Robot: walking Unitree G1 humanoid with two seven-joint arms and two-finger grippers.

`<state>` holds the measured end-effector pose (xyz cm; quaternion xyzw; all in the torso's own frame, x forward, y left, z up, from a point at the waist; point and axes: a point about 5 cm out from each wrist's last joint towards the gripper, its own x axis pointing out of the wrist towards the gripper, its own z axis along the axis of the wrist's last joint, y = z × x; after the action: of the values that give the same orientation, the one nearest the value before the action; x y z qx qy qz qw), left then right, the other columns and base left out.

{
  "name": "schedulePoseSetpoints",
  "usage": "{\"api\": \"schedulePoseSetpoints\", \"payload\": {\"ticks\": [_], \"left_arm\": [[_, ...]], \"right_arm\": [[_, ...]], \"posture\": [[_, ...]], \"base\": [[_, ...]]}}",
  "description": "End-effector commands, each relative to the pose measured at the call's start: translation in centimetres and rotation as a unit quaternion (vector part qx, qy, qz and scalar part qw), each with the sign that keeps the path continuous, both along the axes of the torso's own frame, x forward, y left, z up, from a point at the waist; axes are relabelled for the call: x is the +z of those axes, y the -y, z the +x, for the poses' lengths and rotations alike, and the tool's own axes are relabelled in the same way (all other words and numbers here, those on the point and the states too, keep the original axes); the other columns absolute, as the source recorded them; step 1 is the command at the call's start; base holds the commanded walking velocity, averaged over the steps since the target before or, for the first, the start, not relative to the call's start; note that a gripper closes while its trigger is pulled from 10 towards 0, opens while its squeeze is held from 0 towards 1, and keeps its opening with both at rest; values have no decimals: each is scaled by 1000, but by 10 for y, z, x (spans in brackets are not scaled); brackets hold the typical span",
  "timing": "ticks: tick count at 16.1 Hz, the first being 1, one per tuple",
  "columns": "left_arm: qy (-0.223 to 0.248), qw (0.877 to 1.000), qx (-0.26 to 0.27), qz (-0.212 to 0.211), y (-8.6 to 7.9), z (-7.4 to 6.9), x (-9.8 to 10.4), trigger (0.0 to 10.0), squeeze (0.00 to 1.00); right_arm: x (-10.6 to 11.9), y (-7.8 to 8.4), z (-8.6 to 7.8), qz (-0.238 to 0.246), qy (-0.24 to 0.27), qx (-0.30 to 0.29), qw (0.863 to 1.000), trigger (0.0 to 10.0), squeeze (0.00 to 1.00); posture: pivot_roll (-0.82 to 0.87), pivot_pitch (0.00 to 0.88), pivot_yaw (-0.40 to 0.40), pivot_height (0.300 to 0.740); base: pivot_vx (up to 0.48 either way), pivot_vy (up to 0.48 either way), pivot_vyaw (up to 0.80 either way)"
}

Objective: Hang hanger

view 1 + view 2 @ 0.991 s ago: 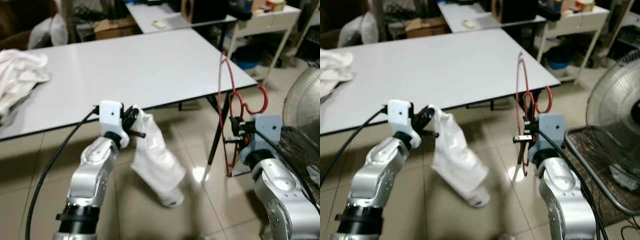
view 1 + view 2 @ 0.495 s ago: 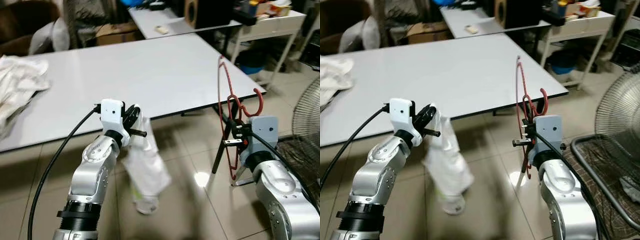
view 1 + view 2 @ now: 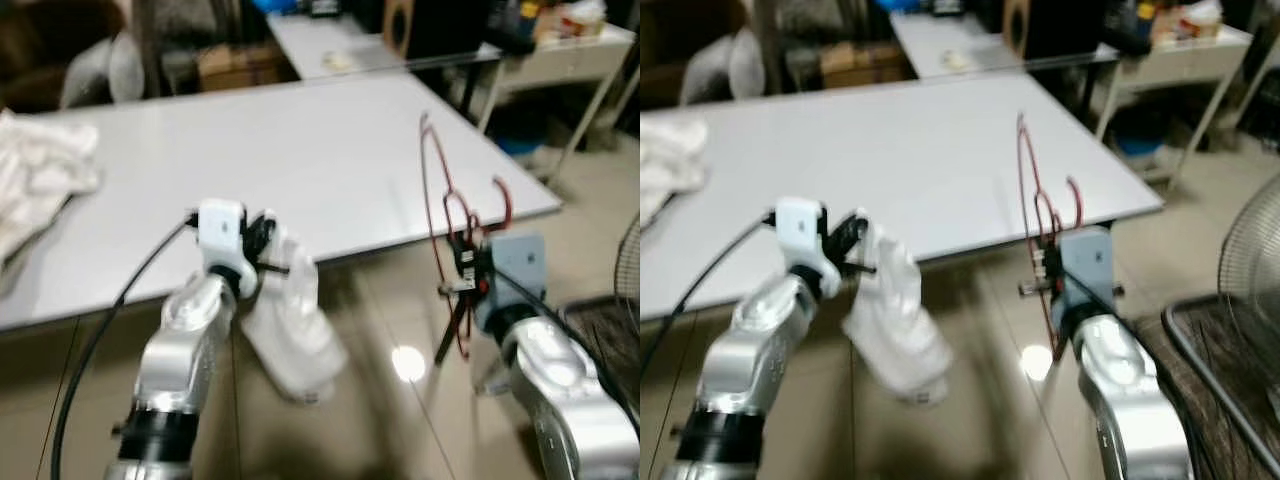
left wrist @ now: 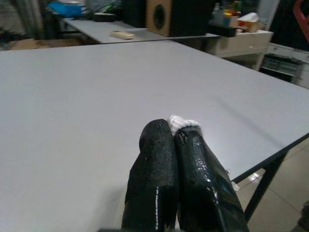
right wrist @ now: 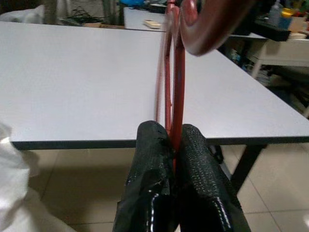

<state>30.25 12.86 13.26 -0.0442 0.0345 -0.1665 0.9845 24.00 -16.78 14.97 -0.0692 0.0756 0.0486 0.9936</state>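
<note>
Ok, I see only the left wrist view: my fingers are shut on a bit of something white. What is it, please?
Observer: A white cloth. It hangs from the left gripper toward the floor, in front of the table edge.
Operator: And where is the hanger?
Observer: The red hanger stands upright in the right gripper, whose fingers are shut on it.
Operator: Is there more cloth anywhere?
Observer: Yes, a white pile lies on the table's far left.
</note>
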Motion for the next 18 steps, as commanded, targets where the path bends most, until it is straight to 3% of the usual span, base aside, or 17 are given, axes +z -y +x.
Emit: {"api": "schedulePoseSetpoints", "payload": {"ticks": [1,15,18], "left_arm": [[15,1000,-11,-2,7,1,6,10000,0],[16,1000,-18,-2,9,4,6,10000,0],[21,1000,-15,-5,9,10,10,10000,0]], "right_arm": [[2,6,0,-7,3,-11,1000,10000,0],[0,6,0,-13,1,-10,1000,10000,0],[1,7,0,-21,-4,9,1000,10000,0]], "posture": [[-46,0,56,723],[-48,0,67,723],[-45,0,65,723]], "base": [[382,0,0],[382,0,0],[380,0,0]]}}
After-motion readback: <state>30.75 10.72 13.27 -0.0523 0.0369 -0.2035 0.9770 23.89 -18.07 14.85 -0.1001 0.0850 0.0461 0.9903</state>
